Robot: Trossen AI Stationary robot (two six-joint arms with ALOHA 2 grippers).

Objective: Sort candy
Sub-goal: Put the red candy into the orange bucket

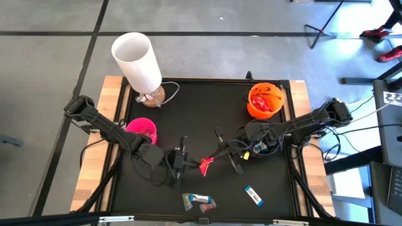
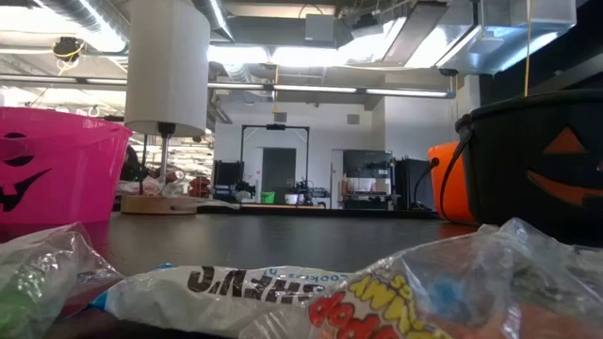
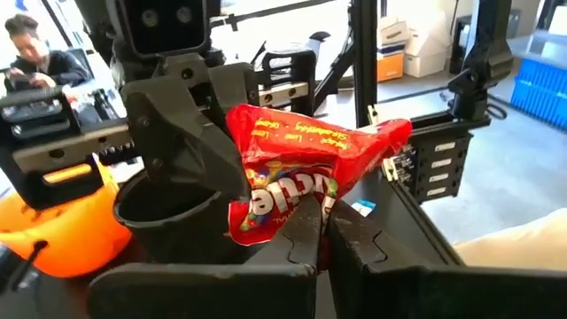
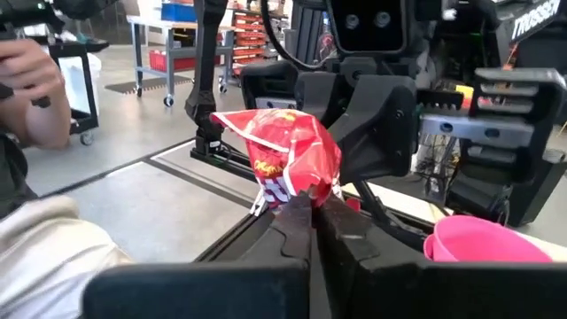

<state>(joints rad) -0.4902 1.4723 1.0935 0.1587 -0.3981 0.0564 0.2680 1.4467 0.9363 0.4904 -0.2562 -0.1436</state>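
A red candy packet (image 1: 206,165) hangs in the air over the middle of the black table, between my two grippers. My left gripper (image 1: 188,164) reaches it from the left and is shut on it; in its wrist view the crumpled packet (image 3: 310,168) stands above the fingertips. My right gripper (image 1: 221,158) comes from the right and is also shut on it (image 4: 288,151). More candy lies flat on the table near the front edge: a small cluster (image 1: 200,200) and a blue-and-white piece (image 1: 253,196), seen close up in the low view (image 2: 283,292). My left gripper pinches the packet's lower edge (image 3: 301,213) between its two fingers, which lie roughly level and come from the table's left. The packet stands up above the fingers, clear of the table. My right gripper pinches the packet's lower part (image 4: 297,190) between its two fingers, level, from the table's right. The wrapper bulges upright above the fingertips, lifted clear.
A pink bowl (image 1: 142,130) stands at the left, an orange bowl (image 1: 264,100) holding red candy at the far right, and a black bowl (image 2: 542,160) shows in the low view. A white lamp (image 1: 137,61) stands at the far left. A person (image 3: 35,53) sits beyond the table.
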